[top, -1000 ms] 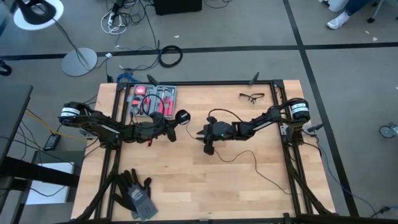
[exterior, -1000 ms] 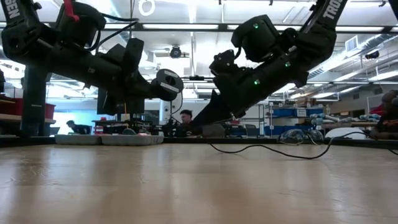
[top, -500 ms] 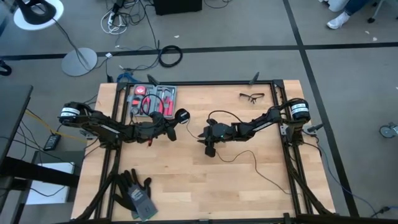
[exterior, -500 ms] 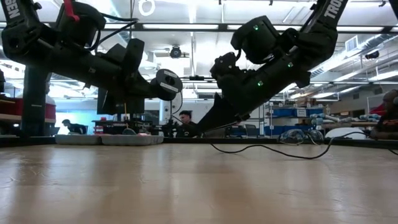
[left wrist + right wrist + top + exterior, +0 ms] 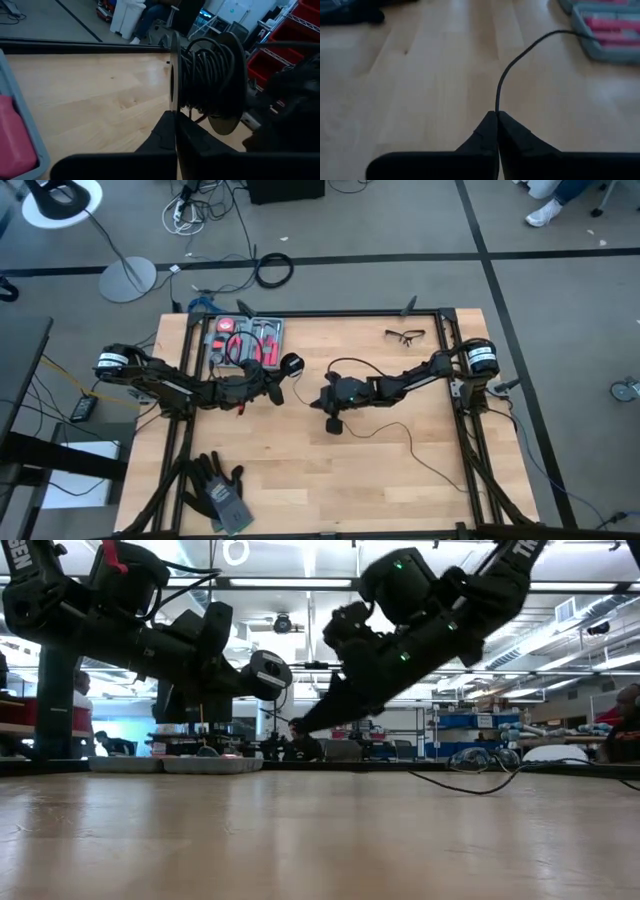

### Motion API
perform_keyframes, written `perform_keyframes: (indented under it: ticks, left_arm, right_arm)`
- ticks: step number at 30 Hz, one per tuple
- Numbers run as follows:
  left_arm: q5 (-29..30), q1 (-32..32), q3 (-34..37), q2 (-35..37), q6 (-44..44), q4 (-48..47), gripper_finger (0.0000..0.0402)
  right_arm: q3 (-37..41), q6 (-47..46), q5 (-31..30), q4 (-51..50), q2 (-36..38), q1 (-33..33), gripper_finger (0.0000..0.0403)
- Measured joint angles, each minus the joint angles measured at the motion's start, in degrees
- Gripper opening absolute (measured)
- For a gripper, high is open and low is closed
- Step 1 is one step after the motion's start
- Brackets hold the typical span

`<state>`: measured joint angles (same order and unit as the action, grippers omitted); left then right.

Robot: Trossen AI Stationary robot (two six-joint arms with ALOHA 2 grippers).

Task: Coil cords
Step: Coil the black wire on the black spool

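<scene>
Now the right gripper (image 5: 497, 116) pinches the cord (image 5: 520, 52) — left gripper (image 5: 175, 117) clamps its spool (image 5: 207, 80).

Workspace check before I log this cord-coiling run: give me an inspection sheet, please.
Surface: wooden table, bare in the middle.
Job's things: thin black cord partly wound on a spool; the rest trails across the table.
Clutter: tool tray, safety glasses, black gloves.
Grippers: left pincer shut on the spool's flange; right pincer shut on the cord, lifted above the table.
Cables: black ring-wound cable and white cable bundle on the floor.
Surroundings: lab shelving, a seated person behind the table.
</scene>
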<state>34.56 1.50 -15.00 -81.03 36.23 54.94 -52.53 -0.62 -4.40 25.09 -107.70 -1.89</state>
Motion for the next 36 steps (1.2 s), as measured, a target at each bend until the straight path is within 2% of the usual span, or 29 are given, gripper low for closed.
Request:
perform_keyframes:
  ticks: [6, 13, 17, 25, 29, 36]
  left_arm:
    - [-1.1, 0.0, 0.0, 0.0, 0.0, -0.9, 0.0]
    - [-2.2, 0.0, 0.0, 0.0, 0.3, -2.8, 0.0]
    - [-2.2, 0.0, 0.0, 0.0, 1.8, -5.3, 0.0]
    - [-2.5, 0.0, 0.0, 0.0, 2.0, -6.4, 0.0]
    - [-4.7, 0.0, 0.0, 0.0, 2.1, -6.4, 0.0]
    - [-5.5, 0.7, 0.0, 0.0, 0.9, -2.6, 0.0]
  right_arm:
    - [-7.1, 5.2, 4.4, -5.5, 0.0, 2.5, 0.0001]
    - [-16.4, 10.6, 5.6, -14.8, -0.1, 4.6, 0.0001]
    - [-19.1, 12.9, 5.5, -17.2, 0.8, 5.2, 0.0]
    - [-19.7, 15.0, -3.0, -23.7, 6.0, 6.9, 0.0]
    - [-19.7, 15.1, -8.6, -27.5, 8.1, 7.8, 0.0]
    - [-19.7, 10.2, -9.4, -36.6, 8.5, 10.2, 0.0]
